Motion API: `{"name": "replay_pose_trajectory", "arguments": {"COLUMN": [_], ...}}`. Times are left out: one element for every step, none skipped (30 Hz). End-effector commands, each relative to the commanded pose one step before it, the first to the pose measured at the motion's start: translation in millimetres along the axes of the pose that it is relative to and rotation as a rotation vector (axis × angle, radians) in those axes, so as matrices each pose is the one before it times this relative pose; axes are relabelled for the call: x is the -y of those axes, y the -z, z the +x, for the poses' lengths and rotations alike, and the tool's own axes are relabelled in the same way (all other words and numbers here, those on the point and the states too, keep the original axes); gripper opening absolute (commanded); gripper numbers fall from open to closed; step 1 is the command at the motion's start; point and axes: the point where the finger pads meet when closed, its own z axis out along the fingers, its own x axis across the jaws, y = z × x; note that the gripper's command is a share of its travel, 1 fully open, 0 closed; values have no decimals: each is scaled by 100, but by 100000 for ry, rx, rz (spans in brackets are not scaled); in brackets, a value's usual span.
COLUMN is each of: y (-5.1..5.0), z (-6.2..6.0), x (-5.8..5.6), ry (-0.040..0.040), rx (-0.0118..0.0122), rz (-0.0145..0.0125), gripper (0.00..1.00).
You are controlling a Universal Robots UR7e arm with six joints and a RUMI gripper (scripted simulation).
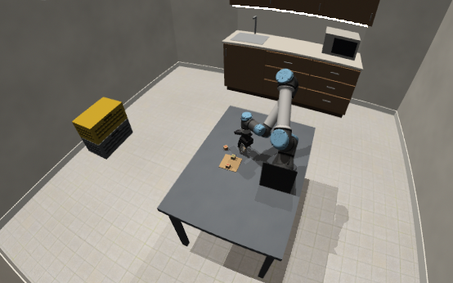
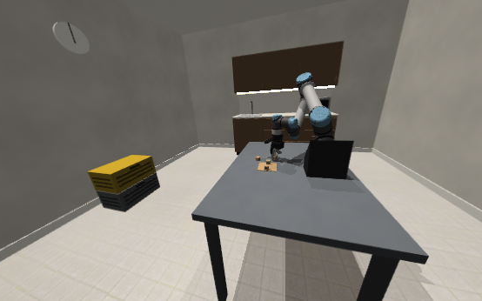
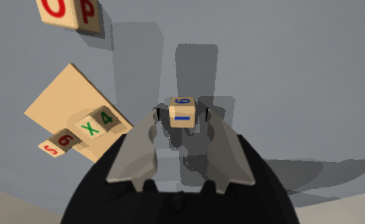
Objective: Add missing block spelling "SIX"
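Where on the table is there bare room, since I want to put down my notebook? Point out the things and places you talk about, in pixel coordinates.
The widest bare patch of the table [image 1: 204, 204] [image 2: 278, 204] runs from the mat [image 1: 224, 163] [image 2: 262, 169] and the black panel [image 1: 278, 178] [image 2: 328, 158] to the table's end away from the kitchen cabinets. It is crowded around the gripper [image 3: 182, 114], the blocks and the mat.

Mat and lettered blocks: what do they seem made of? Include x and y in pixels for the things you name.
The mat [image 1: 226, 161] [image 2: 271, 167] [image 3: 65, 90] looks like thin matte board, judging by its flat tan surface. The blocks [image 3: 182, 120] seem to be wood, matte: pale tan faces, squared edges, coloured characters; painted plastic remains possible.
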Motion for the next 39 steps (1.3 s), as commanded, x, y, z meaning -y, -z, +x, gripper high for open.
{"name": "replay_pose_trajectory", "arguments": {"y": [-12, 0, 0, 0, 0, 0, 0, 0, 0, 0, 0, 0, 0, 0, 0, 0, 0, 0, 0, 0, 0, 0, 0, 0, 0, 0, 0, 0, 0, 0, 0, 0, 0, 0, 0, 0, 0, 0, 0], "z": [-2, 0, 0, 0, 0, 0, 0, 0, 0, 0, 0, 0, 0, 0, 0, 0, 0, 0, 0, 0, 0, 0, 0, 0, 0, 0, 0, 0, 0, 0, 0, 0, 0, 0, 0, 0, 0, 0, 0], "x": [24, 0, 0, 0, 0, 0, 0, 0, 0, 0, 0, 0, 0, 0, 0, 0, 0, 0, 0, 0, 0, 0, 0, 0, 0, 0, 0, 0, 0, 0, 0, 0, 0, 0, 0, 0, 0, 0, 0], "ry": [-23, 0, 0, 0, 0, 0, 0, 0, 0, 0, 0, 0, 0, 0, 0, 0, 0, 0, 0, 0, 0, 0, 0, 0, 0, 0, 0, 0, 0, 0, 0, 0, 0, 0, 0, 0, 0, 0, 0], "rx": [23, 0, 0, 0, 0, 0, 0, 0, 0, 0, 0, 0, 0, 0, 0, 0, 0, 0, 0, 0, 0, 0, 0, 0, 0, 0, 0, 0, 0, 0, 0, 0, 0, 0, 0, 0, 0, 0, 0], "rz": [114, 0, 0, 0, 0, 0, 0, 0, 0, 0, 0, 0, 0, 0, 0, 0, 0, 0, 0, 0, 0, 0, 0, 0, 0, 0, 0, 0, 0, 0, 0, 0, 0, 0, 0, 0, 0, 0, 0], "gripper": [40, 40, 40, 40, 40, 40, 40, 40, 40, 40, 28, 28, 28, 28, 28, 28, 28, 28, 28, 28, 28, 28, 28, 28, 28, 28, 28, 9, 9, 9, 9, 9, 9, 9, 9, 9, 9, 9, 9]}}
